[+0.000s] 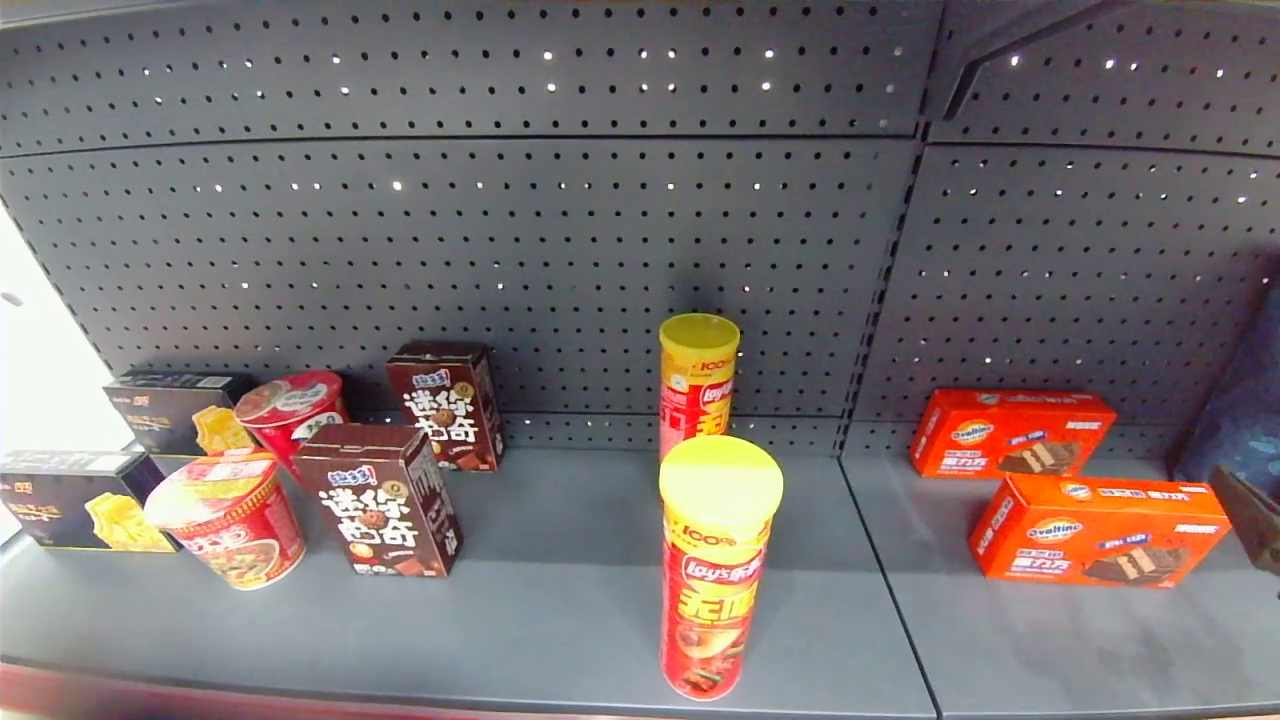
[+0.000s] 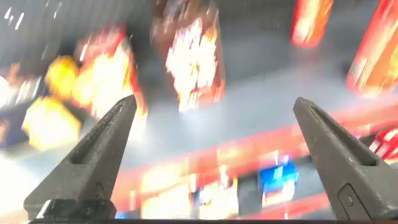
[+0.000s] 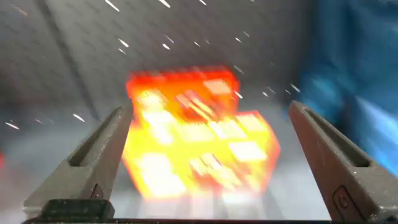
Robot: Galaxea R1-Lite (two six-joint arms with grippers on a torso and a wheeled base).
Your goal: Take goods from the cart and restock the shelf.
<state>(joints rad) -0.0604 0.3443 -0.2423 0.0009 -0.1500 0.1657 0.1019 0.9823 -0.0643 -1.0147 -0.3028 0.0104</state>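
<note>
The grey shelf [image 1: 560, 600] holds two yellow-lidded red chip cans [image 1: 715, 560], one behind the other. Left of them are two brown cookie boxes [image 1: 385, 500], two red noodle cups [image 1: 232, 520] and two black boxes [image 1: 75, 500]. Two orange wafer boxes [image 1: 1095, 530] lie on the right section. My right gripper [image 3: 211, 109] is open and empty, facing the blurred orange boxes [image 3: 199, 137]. My left gripper [image 2: 214, 102] is open and empty, low in front of the shelf, with a brown box [image 2: 189, 56] and a noodle cup [image 2: 109, 68] blurred beyond it.
A perforated back panel [image 1: 560, 250] rises behind the goods. A blue object [image 1: 1240, 400] stands at the far right, also blue object [image 3: 354, 81]. The shelf's red front edge [image 2: 249, 155] runs below the left gripper, with colourful packages [image 2: 280, 177] under it. Bare shelf lies between cans and orange boxes.
</note>
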